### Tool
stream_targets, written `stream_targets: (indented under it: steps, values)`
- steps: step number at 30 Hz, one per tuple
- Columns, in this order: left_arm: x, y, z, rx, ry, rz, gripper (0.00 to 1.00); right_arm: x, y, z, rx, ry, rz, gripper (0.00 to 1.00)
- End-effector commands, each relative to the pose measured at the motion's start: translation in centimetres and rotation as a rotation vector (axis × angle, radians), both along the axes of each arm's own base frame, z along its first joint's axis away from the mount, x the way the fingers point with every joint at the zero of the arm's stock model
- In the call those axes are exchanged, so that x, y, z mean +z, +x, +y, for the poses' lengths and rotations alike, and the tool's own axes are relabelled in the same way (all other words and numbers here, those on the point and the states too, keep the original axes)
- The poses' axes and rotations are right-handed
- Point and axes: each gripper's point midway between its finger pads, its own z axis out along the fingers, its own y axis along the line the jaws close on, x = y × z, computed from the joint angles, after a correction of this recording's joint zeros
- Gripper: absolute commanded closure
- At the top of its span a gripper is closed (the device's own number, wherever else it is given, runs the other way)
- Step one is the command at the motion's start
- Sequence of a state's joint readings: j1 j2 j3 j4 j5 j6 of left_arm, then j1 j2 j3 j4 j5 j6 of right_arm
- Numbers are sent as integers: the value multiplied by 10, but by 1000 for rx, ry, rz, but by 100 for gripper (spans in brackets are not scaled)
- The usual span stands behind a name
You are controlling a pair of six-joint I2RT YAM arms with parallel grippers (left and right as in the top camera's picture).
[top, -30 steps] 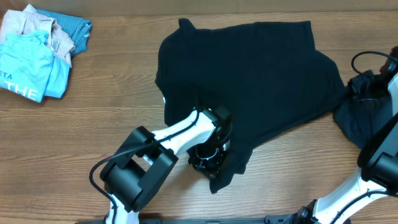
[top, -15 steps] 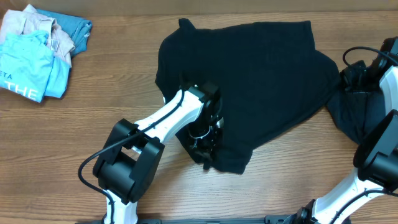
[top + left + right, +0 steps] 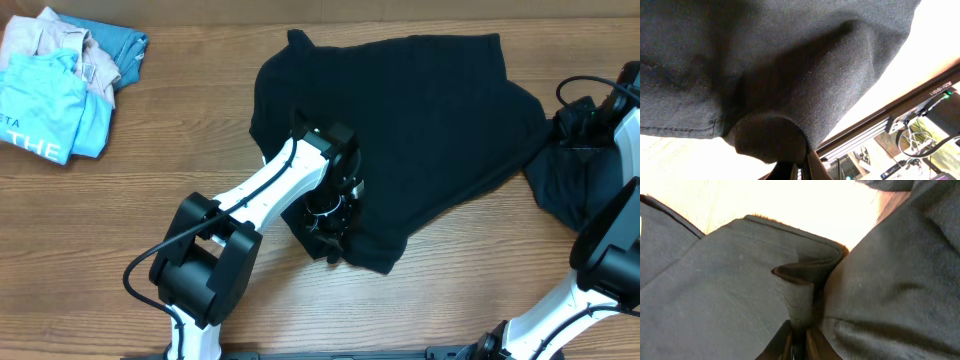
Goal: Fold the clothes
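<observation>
Overhead, we see the left gripper (image 3: 326, 220) shut on the near hem of the black T-shirt (image 3: 420, 120). The rest of the shirt lies spread on the table (image 3: 150, 230) ahead of the gripper and to its right. The left wrist view shows a thick wad of that cloth pinched between the fingers.

The right gripper (image 3: 590, 118) is nipped almost closed on a fold of dark cloth. We judge it to be the dark grey shirt (image 3: 570, 195), which lies crumpled under and behind it and touches the black shirt's sleeve.

Our worries:
- The left pinch looks bunched, so carrying it forward may roll the hem into a lump rather than lay a clean fold.
- The right hold sits at the very edge of its fold and could slip.
- Because the two garments touch beside the right gripper, a pull there may drag the black sleeve askew.

The pile of other clothes (image 3: 60, 90), far off to the left gripper's left, seems safe.
</observation>
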State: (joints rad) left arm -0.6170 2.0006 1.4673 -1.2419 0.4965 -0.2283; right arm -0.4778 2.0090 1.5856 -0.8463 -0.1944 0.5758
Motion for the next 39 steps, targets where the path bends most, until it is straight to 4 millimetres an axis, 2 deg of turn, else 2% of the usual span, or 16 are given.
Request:
stream_targets:
  steps: [1,3,7,12,14,16,21,23,26,30,34,36,38,39]
  values:
    - [5,8,0,-18,-17,-33,96,30,8,-9,-10,-48,-66,87]
    - [5,8,0,-18,-17,-33,96,30,8,-9,-10,-46,-66,96]
    - [6,11,-1,-14,-22,-41,96,33,15,0,11,-17,-95,96]
    - [27,45,0,25,-44,-133,96,38,36,27,49,-16,-141,96]
    - [30,60,9,49,-24,-171,96,41,46,37,64,-19,-166,96]
    - [29,74,26,103,-6,-182,96,43,53,46,67,-25,-179,96]
    - [26,99,67,203,48,-202,96,33,56,41,45,-49,-166,96]
    - [25,102,74,216,72,-207,96,27,61,40,30,-40,-169,96]
    - [22,103,83,236,135,-216,96,30,74,44,45,-48,-219,96]
    - [18,106,96,256,217,-240,96,39,93,65,88,-68,-279,96]
    - [16,109,104,267,265,-259,95,39,95,68,88,-90,-279,96]
    - [16,109,105,268,266,-260,88,39,95,68,88,-90,-279,92]
    - [16,109,106,270,267,-260,88,39,95,68,88,-90,-279,87]
    - [16,110,106,270,268,-260,87,40,95,68,88,-91,-281,70]
